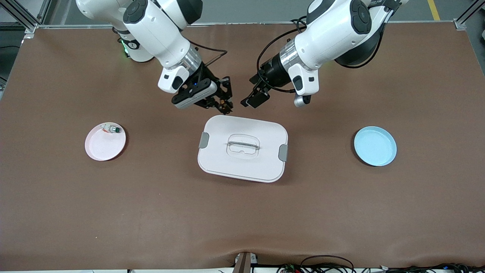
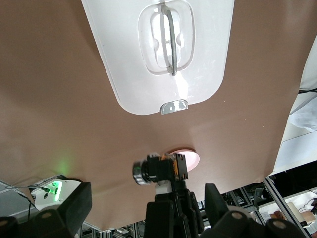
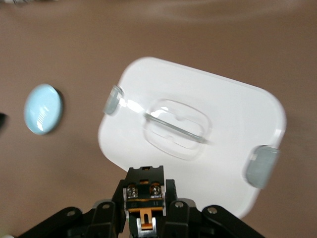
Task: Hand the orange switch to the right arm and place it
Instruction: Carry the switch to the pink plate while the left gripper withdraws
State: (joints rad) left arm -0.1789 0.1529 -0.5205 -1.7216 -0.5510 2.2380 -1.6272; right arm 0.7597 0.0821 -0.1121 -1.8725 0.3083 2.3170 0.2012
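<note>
Gripping the orange switch (image 3: 143,198), the right tool (image 1: 223,104) hovers over the desk (image 1: 57,208); left tool (image 1: 252,98) released. Handover apparently complete; placing follows.

Brown cloth-covered table (image 1: 151,212). White rectangular lidded container with grey side latches (image 1: 243,148) sits mid-table. Round pink plate (image 1: 102,146) lies toward the right arm's end, round light-blue plate (image 1: 375,146) toward the left arm's end.

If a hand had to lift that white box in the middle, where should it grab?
A judgement: the raised bar handle in the white box lid's recess. Come straight down from above, fingers either side of the bar; the lid is otherwise broad, flat and too wide to pinch.
</note>
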